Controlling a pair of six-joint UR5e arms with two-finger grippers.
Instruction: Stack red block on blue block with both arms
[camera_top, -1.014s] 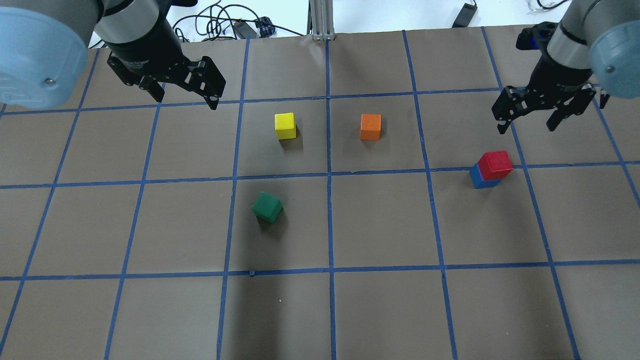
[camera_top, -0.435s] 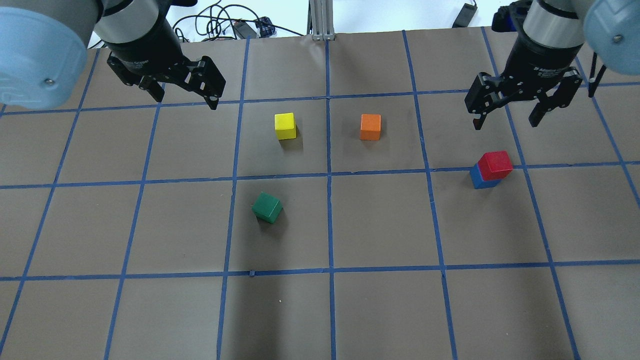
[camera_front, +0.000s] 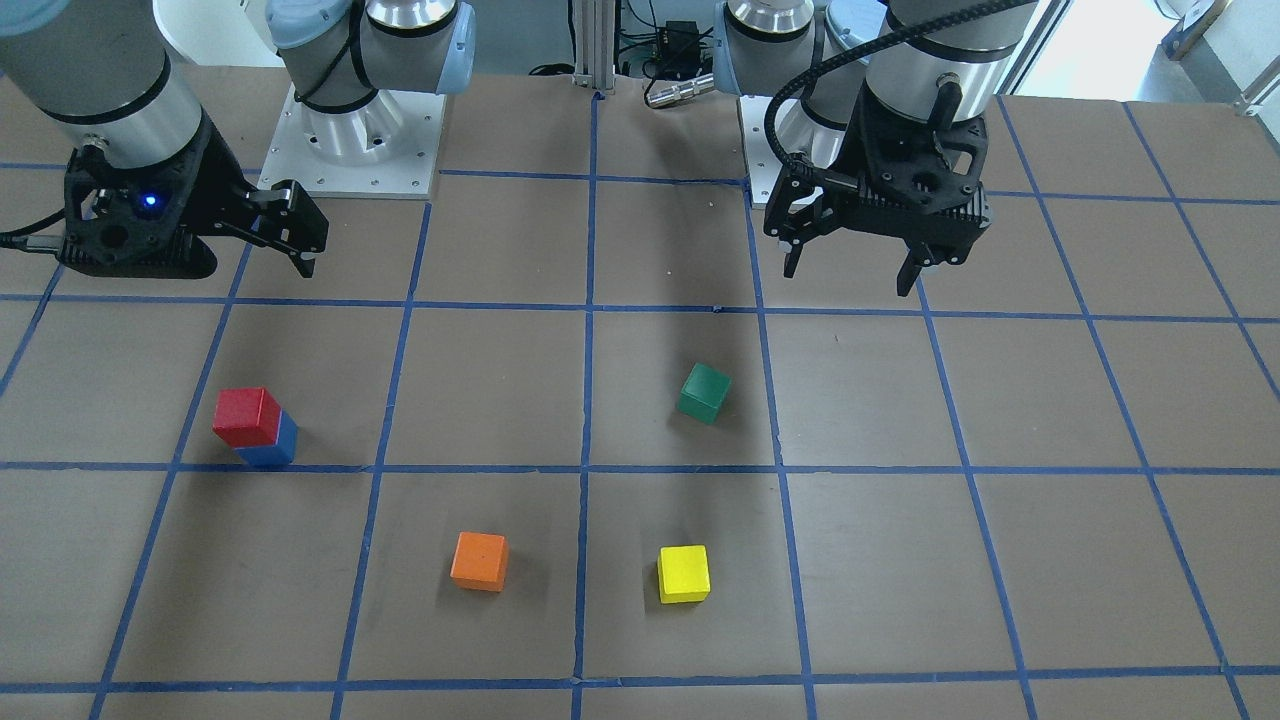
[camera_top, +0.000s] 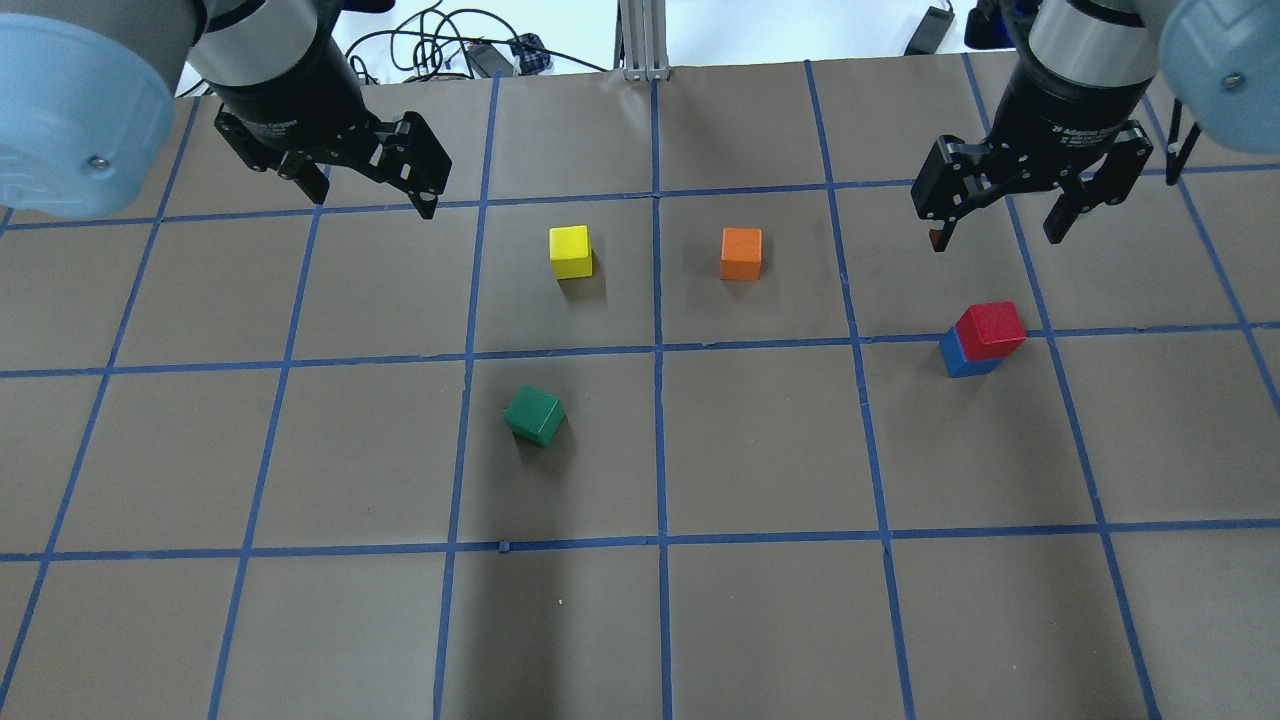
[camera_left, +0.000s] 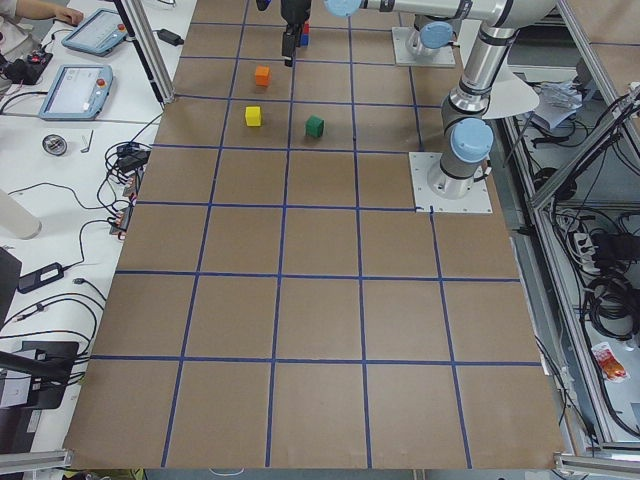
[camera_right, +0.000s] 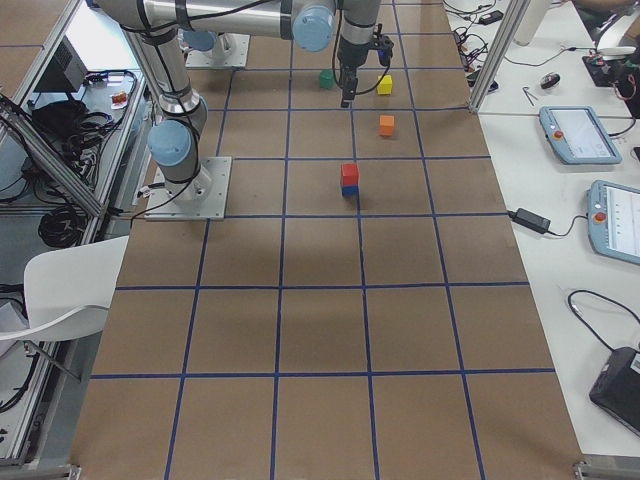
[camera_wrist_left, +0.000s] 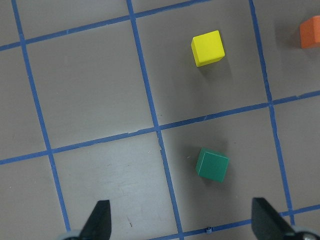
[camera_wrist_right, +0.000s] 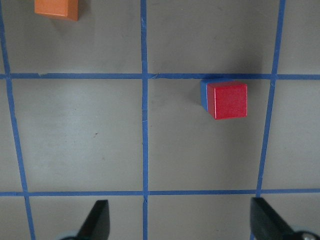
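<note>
The red block (camera_top: 990, 329) sits on top of the blue block (camera_top: 960, 360) at the table's right, slightly offset; the stack also shows in the front-facing view, with red (camera_front: 246, 416) over blue (camera_front: 276, 448), and in the right wrist view (camera_wrist_right: 227, 100). My right gripper (camera_top: 995, 240) is open and empty, raised and apart from the stack. My left gripper (camera_top: 365, 190) is open and empty, high over the far left of the table; its wrist view shows both fingertips (camera_wrist_left: 100, 220) spread wide.
A yellow cube (camera_top: 570, 251) and an orange cube (camera_top: 741, 253) stand mid-table at the back. A tilted green cube (camera_top: 534, 415) lies nearer the front. Blue tape lines grid the brown table (camera_top: 760, 620). Cables lie beyond the far edge.
My right gripper has moved away from the stack, upward and to the left, staying open. The stack and my left arm have not moved.
</note>
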